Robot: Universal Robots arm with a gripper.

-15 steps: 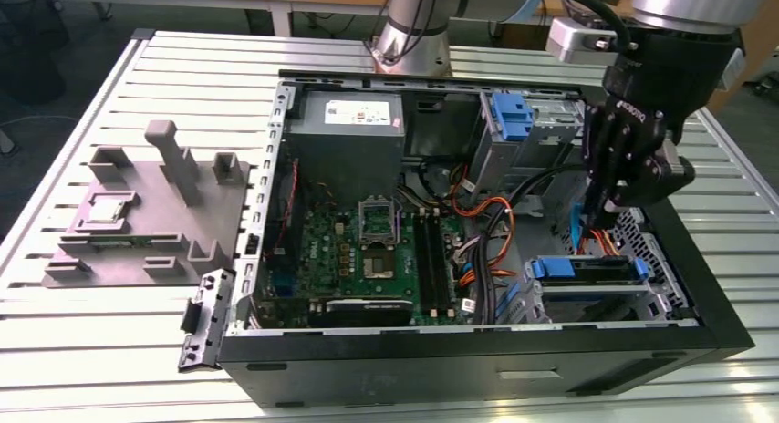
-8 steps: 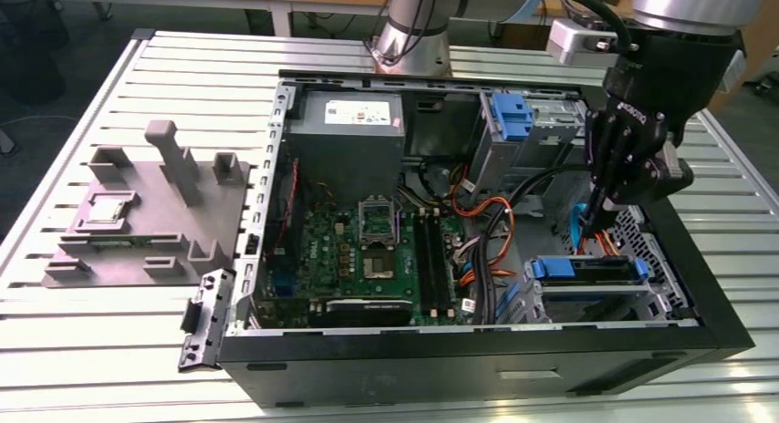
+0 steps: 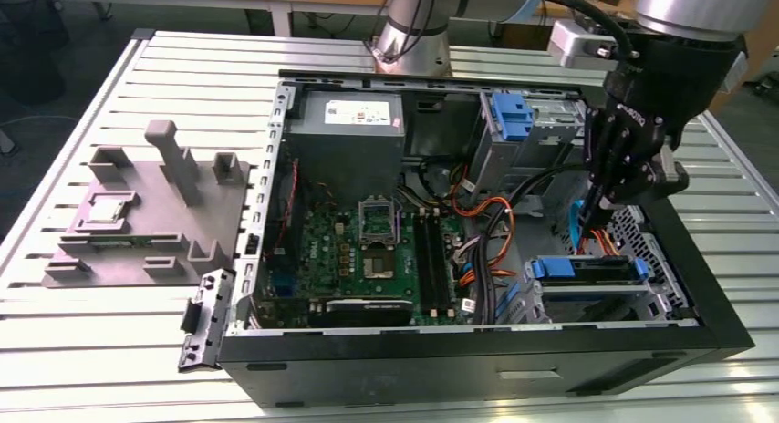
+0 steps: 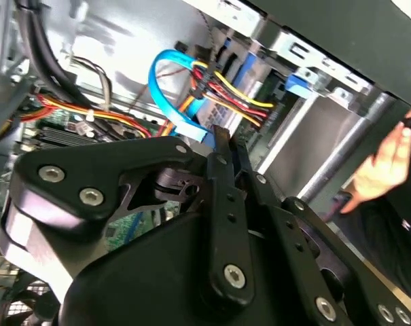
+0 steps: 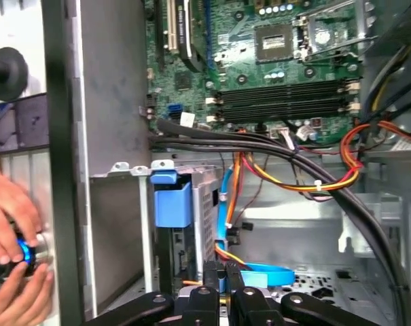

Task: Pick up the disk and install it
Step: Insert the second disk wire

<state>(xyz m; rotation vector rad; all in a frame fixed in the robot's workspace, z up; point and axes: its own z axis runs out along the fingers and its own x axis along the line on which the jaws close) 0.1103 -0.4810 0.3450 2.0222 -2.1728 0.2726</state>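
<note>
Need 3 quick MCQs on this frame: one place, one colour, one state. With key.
1. In the exterior view, where is the claw?
A. Over the grey fixture
B. Inside the computer case, at the exterior view's right
C. Above the bare table slats

2. What colour is the flat cable looping near the claw?
A. Blue
B. Green
C. White

3. What state is the case in?
A. Closed
B. Standing upright
C. Open on its side

Key: B, the claw reaches down beside the drive cage; A, the loop is bright blue in both wrist views; C, the motherboard lies exposed.
</note>
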